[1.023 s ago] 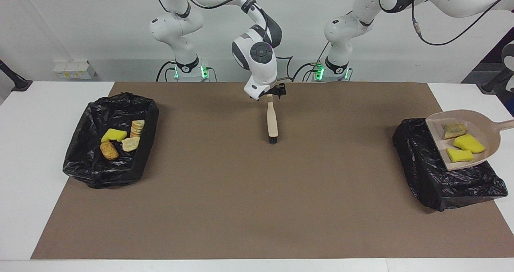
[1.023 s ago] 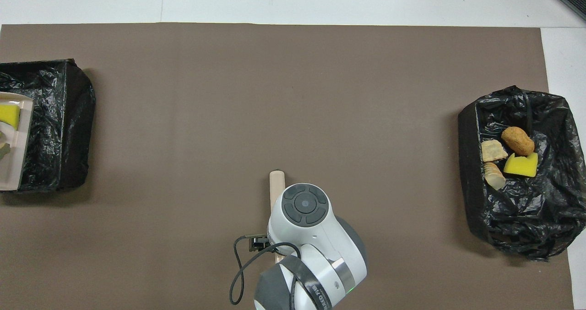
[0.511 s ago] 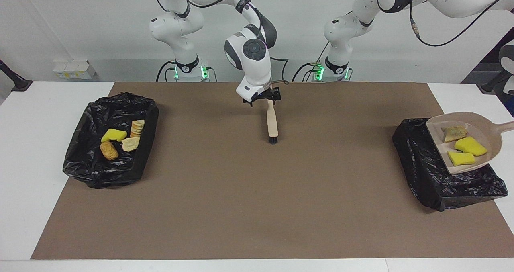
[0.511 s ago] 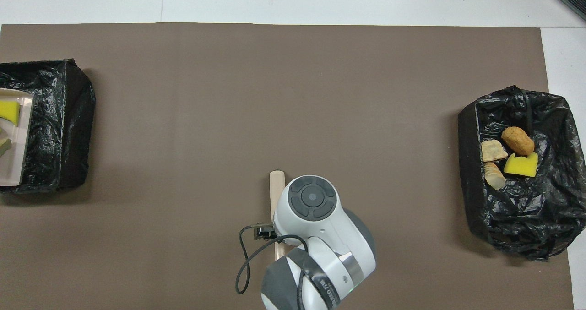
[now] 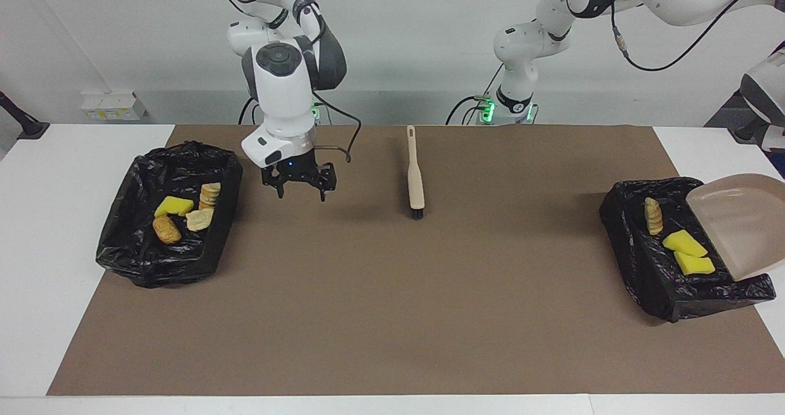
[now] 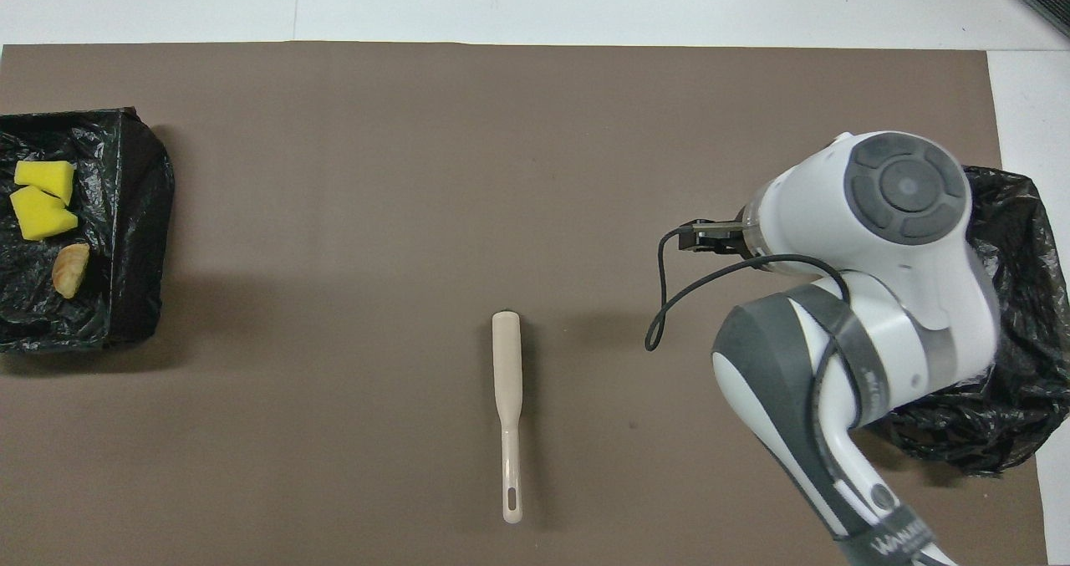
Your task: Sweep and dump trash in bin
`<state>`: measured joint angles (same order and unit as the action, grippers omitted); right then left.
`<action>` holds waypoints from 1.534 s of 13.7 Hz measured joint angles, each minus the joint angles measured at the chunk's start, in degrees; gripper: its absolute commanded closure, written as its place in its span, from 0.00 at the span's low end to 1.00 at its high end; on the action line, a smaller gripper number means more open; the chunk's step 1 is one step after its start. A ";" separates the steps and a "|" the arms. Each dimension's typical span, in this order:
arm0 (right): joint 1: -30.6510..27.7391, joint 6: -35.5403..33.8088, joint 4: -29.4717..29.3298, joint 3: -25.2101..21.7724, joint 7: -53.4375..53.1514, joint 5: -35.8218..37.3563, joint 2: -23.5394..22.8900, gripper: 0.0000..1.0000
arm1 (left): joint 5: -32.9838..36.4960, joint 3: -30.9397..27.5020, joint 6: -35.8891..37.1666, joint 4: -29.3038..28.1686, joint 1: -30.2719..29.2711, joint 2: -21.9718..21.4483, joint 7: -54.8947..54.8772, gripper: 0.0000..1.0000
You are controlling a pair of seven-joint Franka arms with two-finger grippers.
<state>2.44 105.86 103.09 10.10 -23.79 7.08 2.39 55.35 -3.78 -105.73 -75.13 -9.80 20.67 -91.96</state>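
The beige dustpan (image 5: pixel 736 225) hangs tipped steeply over the black-lined bin (image 5: pixel 638 268) at the left arm's end of the table. Its handle runs out of the facing view, and so does my left gripper. Trash lies in that bin: two yellow wedges (image 5: pixel 684 242) (image 6: pixel 40 219) and a pale cracker piece (image 5: pixel 652 215) (image 6: pixel 69 269). My right gripper (image 5: pixel 300 192) hangs open and holds nothing. It is over the mat beside the bin (image 5: pixel 184 152) at the right arm's end. That bin holds a yellow wedge (image 5: pixel 173 206), cracker pieces (image 5: pixel 209 194) and an orange-brown nugget (image 5: pixel 166 229).
The beige brush (image 5: pixel 416 173) (image 6: pixel 507 382) lies flat on the brown mat (image 5: pixel 392 311) midway between the bins, with its handle toward the robots. In the overhead view the right arm's wrist (image 6: pixel 894 190) covers much of its bin (image 6: pixel 1003 399).
My right gripper left the brush handle and swung over toward the bin at its own end. The dustpan tipped up, and its three scraps slid into the bin below.
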 measured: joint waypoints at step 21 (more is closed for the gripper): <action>-8.65 -13.43 -6.96 -8.13 23.53 -3.99 5.44 0.00 | -32.05 0.73 23.34 -6.03 18.02 -6.15 35.29 1.00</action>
<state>-6.22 92.43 96.13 1.97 -0.26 3.09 7.82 23.30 -3.05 -82.39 -81.15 8.22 14.52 -56.66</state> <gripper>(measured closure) 0.000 0.683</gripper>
